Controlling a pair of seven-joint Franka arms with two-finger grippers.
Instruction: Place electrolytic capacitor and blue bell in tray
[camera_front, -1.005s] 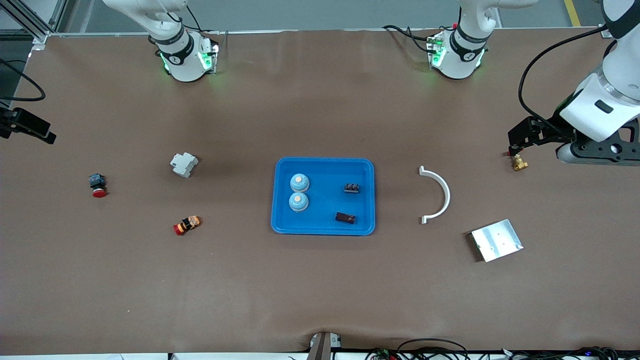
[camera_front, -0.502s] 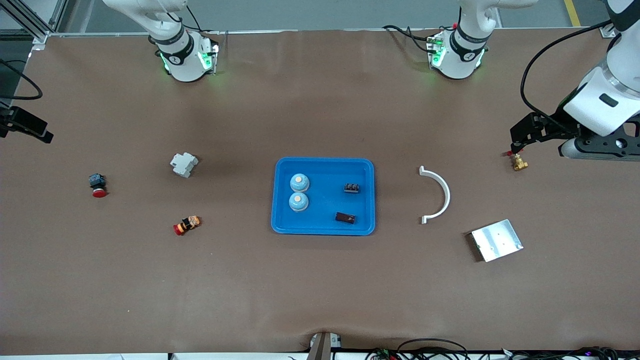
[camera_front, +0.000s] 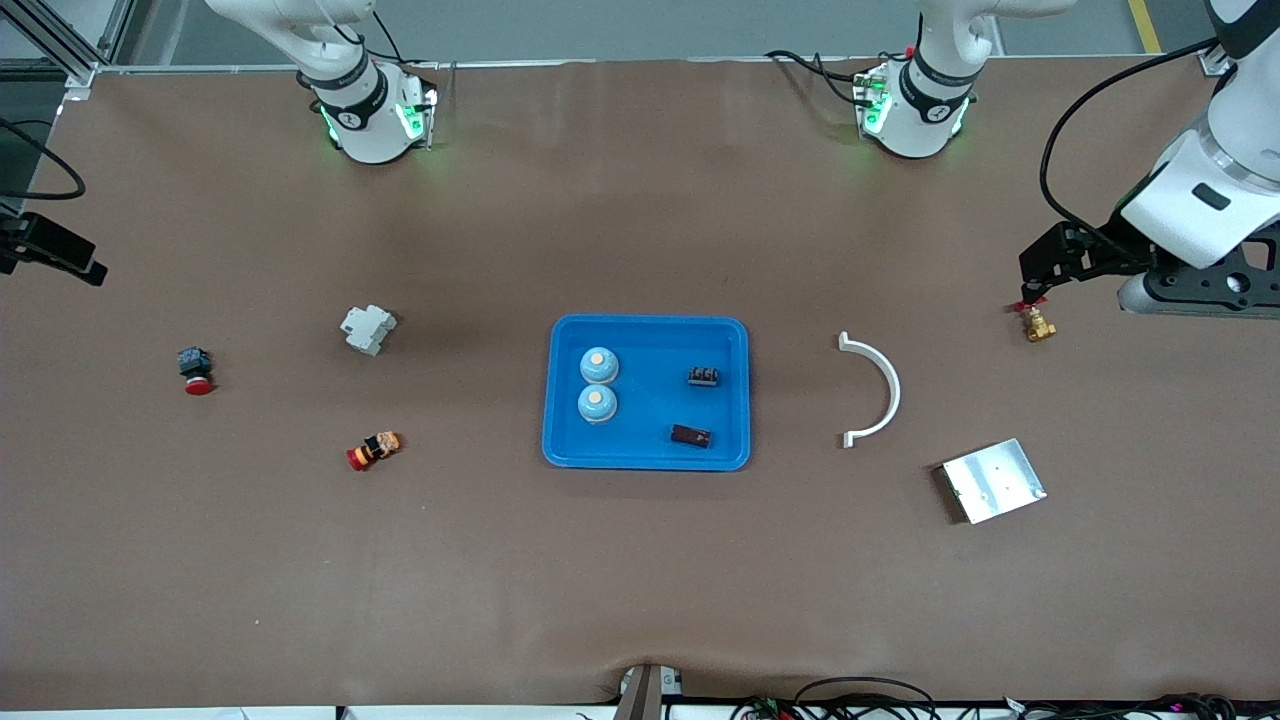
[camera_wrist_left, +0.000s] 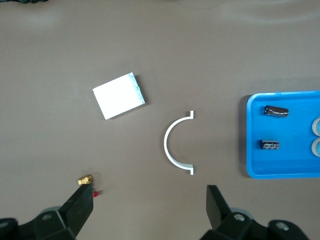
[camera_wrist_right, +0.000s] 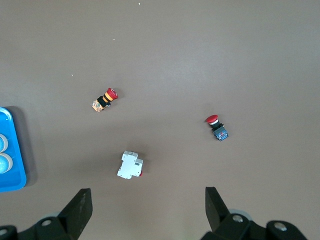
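Note:
The bright-blue tray (camera_front: 655, 340) lies at the table's middle. In it sit two blue bells (camera_front: 599, 366) (camera_front: 597, 404) and two dark electrolytic capacitors (camera_front: 703, 376) (camera_front: 690, 435). My left gripper (camera_front: 1038, 272) is open and empty over the left arm's end of the table, above a small brass fitting (camera_front: 1040, 325). In the left wrist view my left gripper (camera_wrist_left: 150, 202) is open, with the tray (camera_wrist_left: 290, 169) and the capacitors (camera_wrist_left: 276, 110) (camera_wrist_left: 269, 144) in sight. My right gripper (camera_front: 55, 256) is open and empty over the right arm's end, as the right wrist view (camera_wrist_right: 147, 200) shows.
A white half-ring (camera_front: 880, 390) and a silver metal plate (camera_front: 993, 480) lie toward the left arm's end. A white breaker (camera_front: 367, 329), a red-and-orange button (camera_front: 373, 449) and a red-capped blue button (camera_front: 195, 370) lie toward the right arm's end.
Both grippers have hardly moved. Nothing on the table or in the tray has moved.

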